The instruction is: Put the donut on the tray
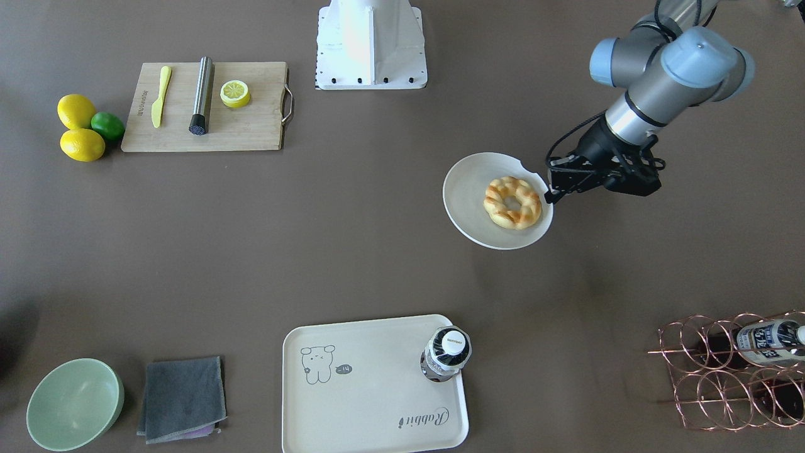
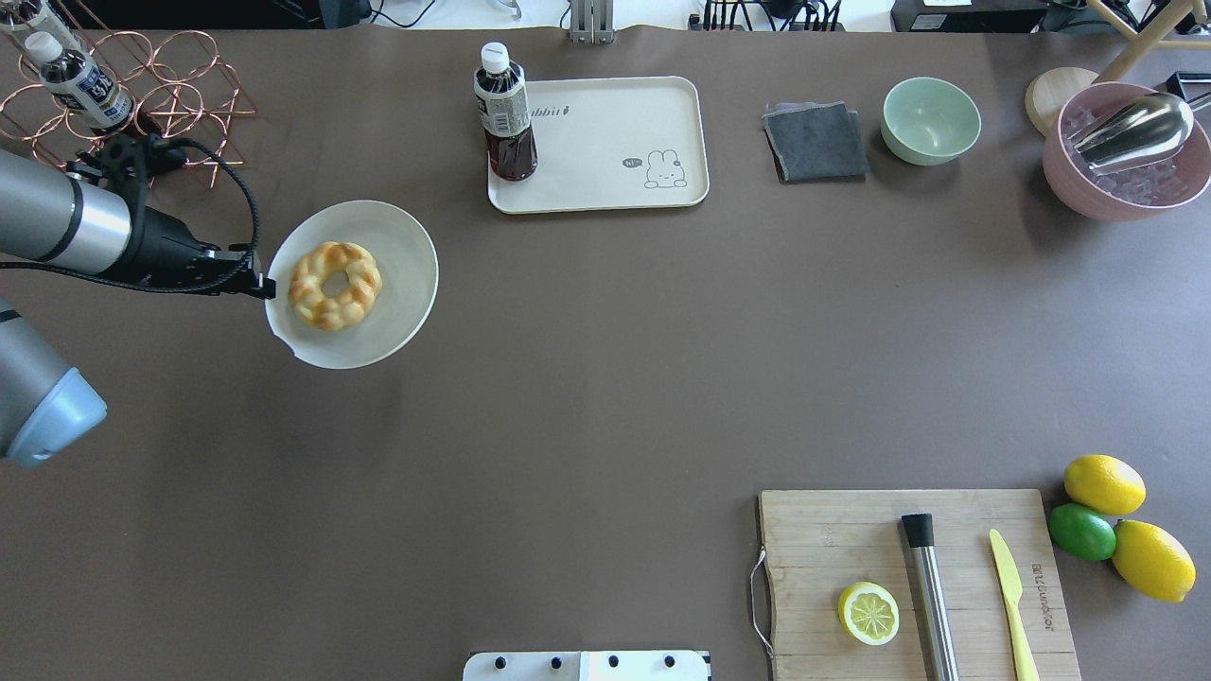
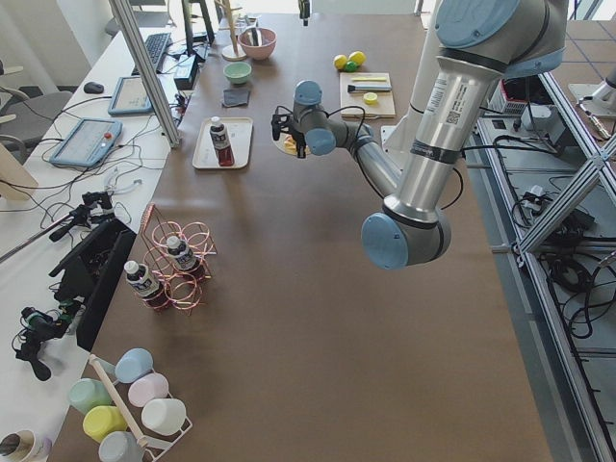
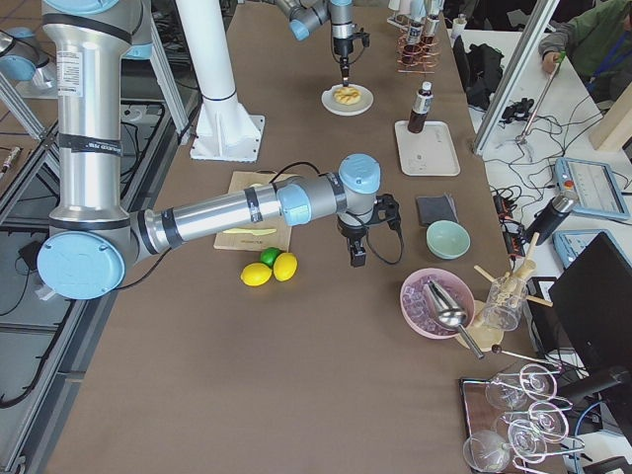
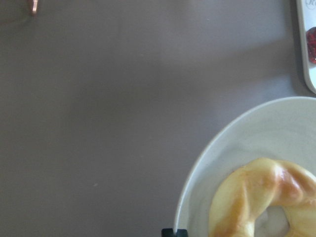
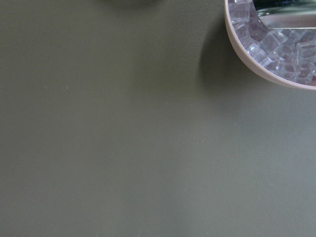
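Brown tabletop (image 1: 352, 251), clutter round the edges. Task not done; early stage, by the look of it. Donut (image 1: 512, 201) lying flat on a round white plate (image 1: 468, 189), right of centre in the front view, centre left in the overhead view. Lifted with the plate, not itself gripped. Tray (image 1: 371, 390) at bottom centre of the front view, top centre of the overhead one, well apart from the plate. Standing on one corner of the tray: a dark drink bottle (image 1: 446, 353); elsewhere on it only the printed bear and script. Left to do, judging from this: get donut onto tray, away from bottle.

Left gripper (image 1: 549, 196) pointing down at the plate's rim, on the right edge of the plate in the front view, just beside the donut and not on it. In the left wrist view only a sliver of black tips at the bottom edge, seemingly close together, right by the rim. Closed on the rim, holding the plate up off the table.

Right gripper (image 4: 355, 252) seen in the right side view, lower centre, and at the top edge of the left one, hanging over the table between the lemons (image 4: 272, 269) and a pink bowl (image 4: 434, 301), far from donut and tray. Cannot tell open or closed.
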Controlling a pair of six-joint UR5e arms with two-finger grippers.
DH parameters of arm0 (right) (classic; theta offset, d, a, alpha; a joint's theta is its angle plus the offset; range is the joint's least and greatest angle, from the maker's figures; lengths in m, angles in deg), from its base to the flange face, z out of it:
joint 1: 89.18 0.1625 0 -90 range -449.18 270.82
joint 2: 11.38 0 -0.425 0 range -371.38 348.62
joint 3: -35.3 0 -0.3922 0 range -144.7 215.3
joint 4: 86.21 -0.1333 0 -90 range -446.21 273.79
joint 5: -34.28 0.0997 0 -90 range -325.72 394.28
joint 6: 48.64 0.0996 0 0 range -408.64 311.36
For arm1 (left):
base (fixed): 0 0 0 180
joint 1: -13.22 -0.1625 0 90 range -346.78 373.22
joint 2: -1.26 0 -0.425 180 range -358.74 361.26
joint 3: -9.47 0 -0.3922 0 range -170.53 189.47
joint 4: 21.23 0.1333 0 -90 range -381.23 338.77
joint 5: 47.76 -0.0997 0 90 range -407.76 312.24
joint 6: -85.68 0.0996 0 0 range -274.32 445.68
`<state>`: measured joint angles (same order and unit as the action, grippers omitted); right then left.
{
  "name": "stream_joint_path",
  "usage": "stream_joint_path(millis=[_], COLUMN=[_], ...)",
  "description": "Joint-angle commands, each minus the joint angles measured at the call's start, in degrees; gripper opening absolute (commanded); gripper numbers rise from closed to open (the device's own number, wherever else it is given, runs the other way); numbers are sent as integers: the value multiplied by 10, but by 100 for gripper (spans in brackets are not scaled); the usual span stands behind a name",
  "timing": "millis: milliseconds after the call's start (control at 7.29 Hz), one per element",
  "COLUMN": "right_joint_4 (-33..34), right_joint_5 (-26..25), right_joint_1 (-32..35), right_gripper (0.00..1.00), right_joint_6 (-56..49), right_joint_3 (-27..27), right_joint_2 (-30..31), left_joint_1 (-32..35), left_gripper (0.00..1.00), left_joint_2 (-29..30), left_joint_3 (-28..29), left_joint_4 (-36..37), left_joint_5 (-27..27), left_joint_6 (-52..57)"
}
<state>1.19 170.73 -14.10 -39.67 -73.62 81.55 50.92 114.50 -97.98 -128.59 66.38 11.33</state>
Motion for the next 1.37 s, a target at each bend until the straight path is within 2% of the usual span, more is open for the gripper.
stream_joint_path(millis=[0, 137, 275, 549, 686, 824, 1098, 1235], right_joint_4=[-109, -155, -159, -159, -159, -157, -156, -156], right_joint_5=[-57, -80, -93, -97, -98, -108, -155, -167], right_joint_1=[-93, -139, -176, -239, -259, -282, -342, -359], right_gripper=[100, 100, 100, 99, 98, 96, 88, 79], right_joint_6=[200, 280, 356, 505, 578, 622, 695, 712], right_joint_3=[-9, -7, -6, -11, -13, -30, -48, -52], right_joint_2=[-6, -15, -51, -120, -149, -155, -162, -161], left_joint_1=[-87, -108, -131, -150, -165, -169, -178, -178], left_gripper=[0, 0, 0, 0, 0, 0, 0, 0], left_joint_2=[116, 137, 151, 209, 216, 230, 244, 243], left_joint_3=[-1, 1, 7, 60, 66, 86, 88, 87], left_joint_4=[141, 159, 162, 170, 170, 170, 170, 170], left_joint_5=[-82, -101, -128, -160, -179, -182, -197, -198], left_joint_6=[-55, -74, -95, -133, -134, -143, -155, -155])
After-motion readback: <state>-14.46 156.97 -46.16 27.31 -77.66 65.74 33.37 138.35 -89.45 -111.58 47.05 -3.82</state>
